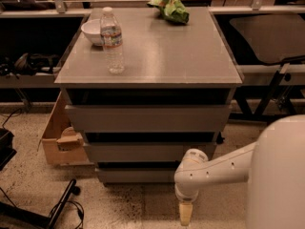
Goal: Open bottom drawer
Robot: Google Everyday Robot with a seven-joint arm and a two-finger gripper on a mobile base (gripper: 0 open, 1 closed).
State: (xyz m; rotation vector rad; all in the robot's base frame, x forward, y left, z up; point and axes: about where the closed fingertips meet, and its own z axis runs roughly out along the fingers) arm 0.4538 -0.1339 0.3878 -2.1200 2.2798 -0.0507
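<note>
The bottom drawer point(136, 175) is the lowest and shortest of three grey handle-less fronts in the cabinet, and it looks closed. My gripper point(185, 214) hangs from the white arm point(209, 171) just in front of the drawer's right end, low above the floor. It points downward and sits slightly below the drawer front.
The cabinet top point(157, 56) carries a water bottle point(113, 40), a white bowl point(94, 31) and a green bag point(170, 7). A cardboard box point(59, 137) stands against the cabinet's left side. Cables and a black base point(59, 209) lie on the floor at the left. A black chair point(271, 37) is at the right.
</note>
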